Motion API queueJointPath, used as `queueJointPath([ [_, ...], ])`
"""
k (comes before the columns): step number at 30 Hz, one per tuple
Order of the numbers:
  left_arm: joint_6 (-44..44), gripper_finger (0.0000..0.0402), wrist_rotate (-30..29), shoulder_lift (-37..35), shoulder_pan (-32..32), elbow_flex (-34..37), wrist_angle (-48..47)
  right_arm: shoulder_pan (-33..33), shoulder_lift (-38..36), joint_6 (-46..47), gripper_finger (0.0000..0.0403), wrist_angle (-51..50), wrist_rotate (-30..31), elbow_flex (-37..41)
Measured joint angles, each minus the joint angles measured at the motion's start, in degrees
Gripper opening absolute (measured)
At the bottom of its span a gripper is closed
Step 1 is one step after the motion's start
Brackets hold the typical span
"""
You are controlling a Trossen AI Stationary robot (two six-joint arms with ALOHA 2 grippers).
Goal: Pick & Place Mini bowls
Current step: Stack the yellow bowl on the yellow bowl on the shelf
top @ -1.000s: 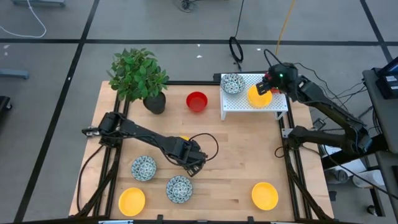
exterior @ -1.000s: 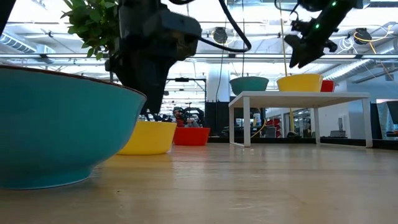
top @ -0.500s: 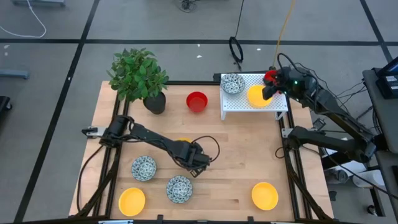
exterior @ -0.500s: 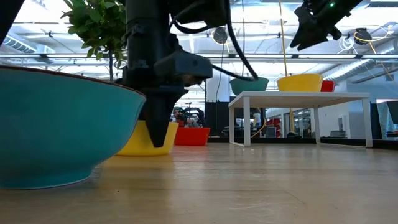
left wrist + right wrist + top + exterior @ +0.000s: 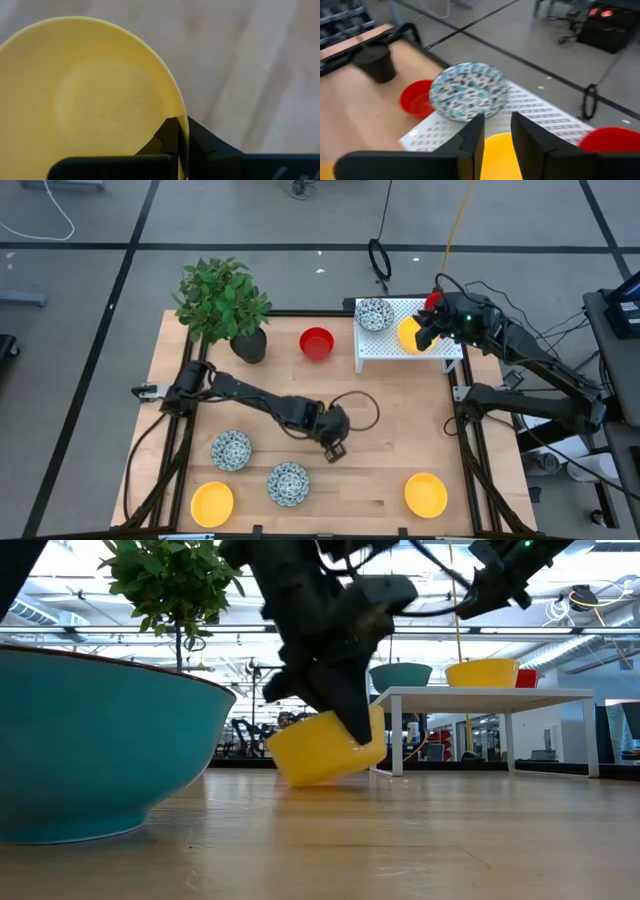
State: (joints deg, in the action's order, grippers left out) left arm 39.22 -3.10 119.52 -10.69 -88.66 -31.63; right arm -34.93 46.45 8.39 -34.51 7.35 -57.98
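A glossy yellow mini bowl point(image 5: 325, 747) tilts on edge at mid-table, its rim pinched in the clenched left gripper point(image 5: 181, 145). Over the white shelf point(image 5: 440, 350), the right gripper point(image 5: 496, 136) hovers above another yellow bowl point(image 5: 412, 335), apparently not yet closed, beside a blue-green patterned bowl point(image 5: 468, 90).

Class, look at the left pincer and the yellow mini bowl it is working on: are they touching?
Touching. The left wrist view shows the left pincer shut on the yellow mini bowl, one dark finger on each side of its rim; the low view shows the bowl tilted.
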Motion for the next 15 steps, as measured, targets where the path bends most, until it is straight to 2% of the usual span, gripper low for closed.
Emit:
queueJointPath([
  [8, -1.88, 0.0010, -0.18, 0.11, 5.52, 0.07, 2.68, 6.22, 3.40, 0.38, 0.0077, 0.01, -0.17, 0.00],
  [15, -1.80, 0.0013, 0.32, 1.12, 7.88, 0.11, 12.06, 10.24, 5.30, 0.38, 0.0091, 2.15, 0.03, 0.00],
])
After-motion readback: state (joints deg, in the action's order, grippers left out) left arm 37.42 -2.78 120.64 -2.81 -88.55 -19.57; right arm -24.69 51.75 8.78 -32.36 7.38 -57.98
